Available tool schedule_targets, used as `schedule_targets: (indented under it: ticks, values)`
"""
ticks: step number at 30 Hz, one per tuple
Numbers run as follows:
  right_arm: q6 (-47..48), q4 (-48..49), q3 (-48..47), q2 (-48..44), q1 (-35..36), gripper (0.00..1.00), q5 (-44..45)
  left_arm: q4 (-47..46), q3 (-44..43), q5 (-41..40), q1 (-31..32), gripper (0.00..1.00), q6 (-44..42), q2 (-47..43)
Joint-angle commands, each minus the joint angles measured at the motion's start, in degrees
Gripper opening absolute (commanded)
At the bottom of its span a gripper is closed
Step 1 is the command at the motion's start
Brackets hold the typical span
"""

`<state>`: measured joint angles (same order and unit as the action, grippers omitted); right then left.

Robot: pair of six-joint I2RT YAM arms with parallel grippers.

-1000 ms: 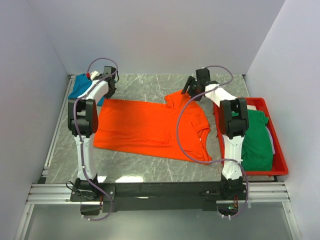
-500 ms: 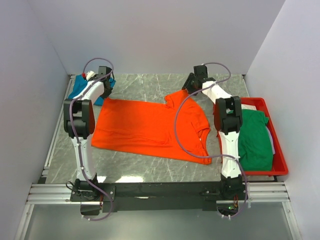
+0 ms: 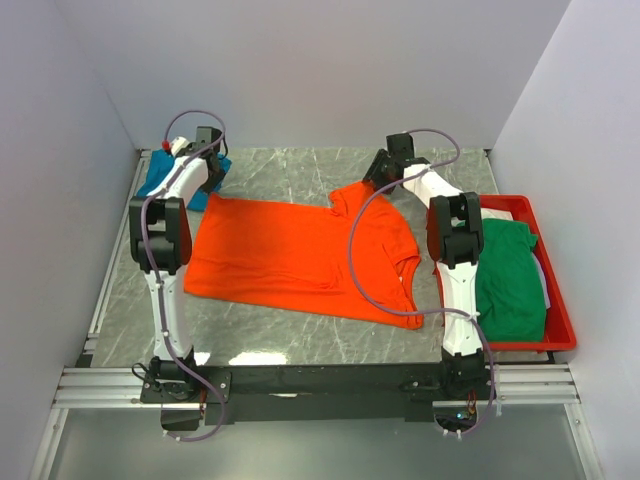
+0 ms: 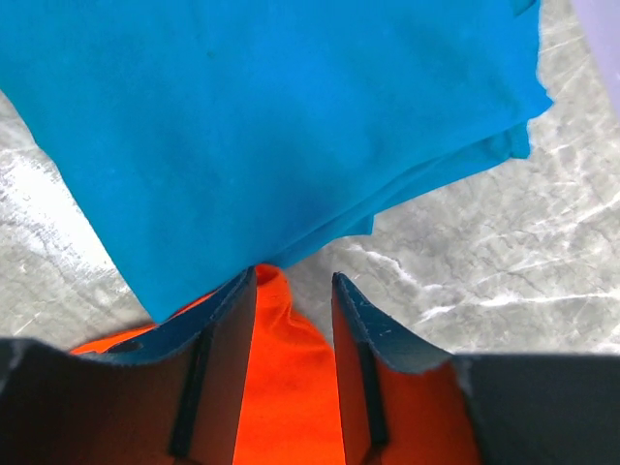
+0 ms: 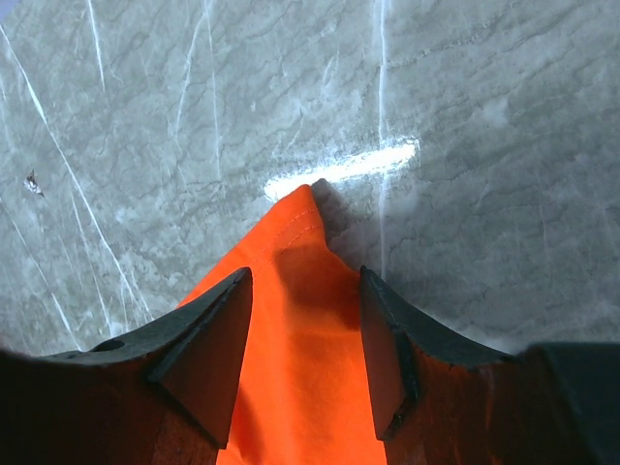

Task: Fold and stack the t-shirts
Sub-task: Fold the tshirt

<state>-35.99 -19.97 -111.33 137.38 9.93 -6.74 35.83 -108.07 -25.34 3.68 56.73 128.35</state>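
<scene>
L gripper (image 4: 294,315) is part open, jaws a modest gap apart, nothing pinched. The far-left corner of the orange t-shirt (image 3: 290,255) lies btwn the fingers (image 4: 225,358), cloth running back under the wrist. R gripper (image 5: 300,329) stands wider and also grips nothing. It straddles the orange shirt's far-right corner, whose pointed tip pokes out just past the fingertips onto the grey marble tabletop (image 3: 280,180). Rest of the orange shirt is spread flat on the near side of both grippers. Teal t-shirt (image 4: 271,126) sits just beyond the orange shirt's far-left corner, its edge meeting the corner tip; overlapping or only touching, can't tell. Red tray (image 3: 560,335) w/ green t-shirt (image 3: 505,285) is just beside the orange shirt's right edge.
</scene>
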Motion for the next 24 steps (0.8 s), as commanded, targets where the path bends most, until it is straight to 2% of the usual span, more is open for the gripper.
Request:
schedule_targets:
  ticks: [1,14,20,21,23,24]
  values:
    - [0.04,1.07,-1.52,1.48,0.09,0.55,-0.46,2.93,-2.58,-1.55,0.18,0.42,1.81,1.19]
    - [0.04,2.56,-0.12,1.66,0.09,0.47,-2.31,3.89,-3.55,-0.76,0.27,0.34,3.47,3.66]
    - [-0.13,2.74,-0.12,1.66,0.09,0.43,-3.10,3.45,-3.81,0.29,0.36,0.17,3.30,3.92]
    - [-0.05,2.83,-0.03,1.66,0.00,0.41,-3.27,3.54,-3.81,0.38,0.36,0.09,3.30,3.92]
    - [-0.13,3.18,0.58,1.22,0.00,0.38,-3.36,3.45,-3.81,0.56,0.36,0.01,3.04,3.75]
    - [-0.14,3.35,0.93,0.96,0.00,0.33,-3.45,3.45,-3.81,0.64,0.36,0.00,3.04,3.57]
